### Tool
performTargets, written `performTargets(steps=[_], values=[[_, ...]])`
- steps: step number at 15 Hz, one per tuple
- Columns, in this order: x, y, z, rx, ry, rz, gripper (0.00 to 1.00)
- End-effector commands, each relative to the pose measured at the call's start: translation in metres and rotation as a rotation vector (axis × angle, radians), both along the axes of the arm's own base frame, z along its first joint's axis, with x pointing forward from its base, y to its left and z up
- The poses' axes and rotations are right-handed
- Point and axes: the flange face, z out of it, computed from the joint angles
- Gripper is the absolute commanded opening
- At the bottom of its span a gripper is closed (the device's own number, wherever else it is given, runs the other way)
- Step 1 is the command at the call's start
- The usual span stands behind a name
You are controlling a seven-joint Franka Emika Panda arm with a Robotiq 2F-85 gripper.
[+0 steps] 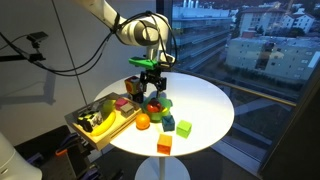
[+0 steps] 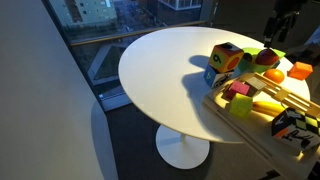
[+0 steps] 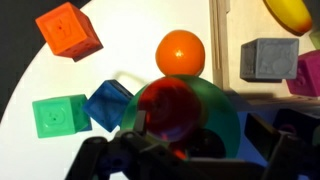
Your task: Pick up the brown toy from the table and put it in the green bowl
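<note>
In the wrist view the green bowl (image 3: 218, 108) lies right under my gripper (image 3: 194, 124). A glossy red round thing (image 3: 165, 105) sits in the bowl. A small dark lumpy shape, the brown toy (image 3: 206, 141), shows low in the bowl between my fingers and touches neither. The fingers stand wide apart, so the gripper is open. In an exterior view the gripper (image 1: 151, 82) hangs just above the bowl (image 1: 161, 103) near the middle of the round white table (image 1: 205, 105).
An orange ball (image 3: 181, 51) lies just past the bowl, with a blue cube (image 3: 108, 101) and a green cube (image 3: 60, 115) beside it and an orange cube (image 3: 68, 30) further off. A wooden tray (image 1: 88, 128) holds a banana (image 1: 100, 121), a grey cube (image 3: 268, 60) and other blocks.
</note>
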Motion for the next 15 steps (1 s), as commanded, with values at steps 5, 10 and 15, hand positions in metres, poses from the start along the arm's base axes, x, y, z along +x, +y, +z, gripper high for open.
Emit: performTargets(steps=[5,10,15], values=[[-0.05,-0.009,0.035,-0.057,0.086,-0.031,1.0],[-0.084,-0.01,0.053,-0.069,0.078,-0.026,1.0],[-0.113,-0.008,0.071,-0.051,0.053,-0.024,1.0]])
